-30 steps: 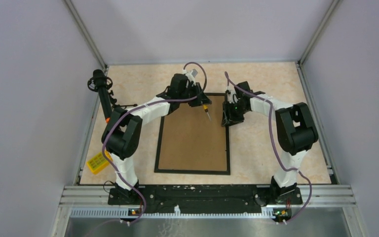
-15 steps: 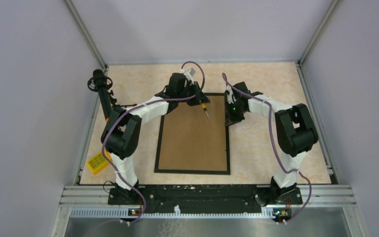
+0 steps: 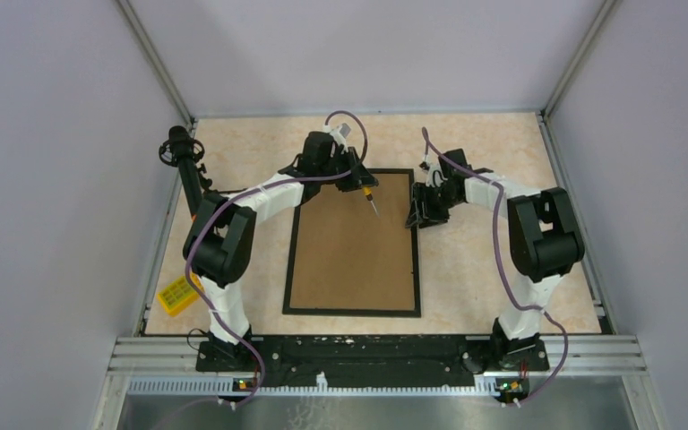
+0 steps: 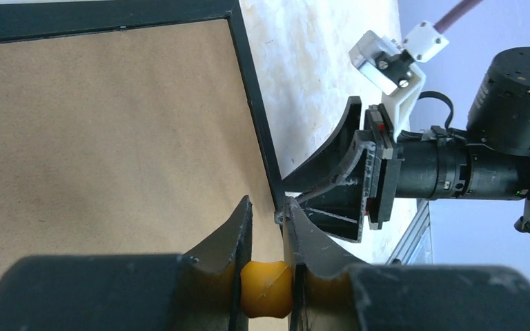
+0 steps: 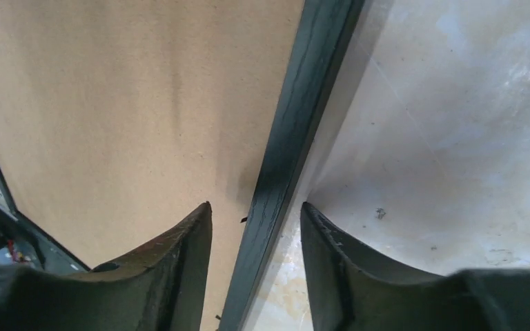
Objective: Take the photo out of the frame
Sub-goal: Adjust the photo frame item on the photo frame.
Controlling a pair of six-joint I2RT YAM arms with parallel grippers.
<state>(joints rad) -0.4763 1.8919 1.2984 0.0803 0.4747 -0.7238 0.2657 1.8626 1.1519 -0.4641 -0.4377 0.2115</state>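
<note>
Brown fibreboard (image 4: pixel 110 124) faces up: the frame (image 3: pixel 351 242) lies flat on its front in the middle of the table (image 3: pixel 475 269), its long sides running away from the arm bases, and only its back shows. A thin black border (image 5: pixel 286 131) runs round all 4 sides, matte with a faint grain. The fibreboard inside it is plain apart from slight darker streaks.

The left gripper (image 3: pixel 364 182) hangs over the far edge of the frame, its 2 fingers clenched on a small tool (image 3: pixel 373 201) with a yellow handle (the thin tip points down toward the fibreboard; I cannot tell whether it touches).

The right gripper (image 3: pixel 417 214) sits at the frame's right side near the far corner, fingers spread apart and gripping nothing. 1 finger is over the fibreboard and the other over the pale marbled table, with the black border between them.

A yellow block (image 3: pixel 177 294) rests by the table's left edge, well apart from the frame.
</note>
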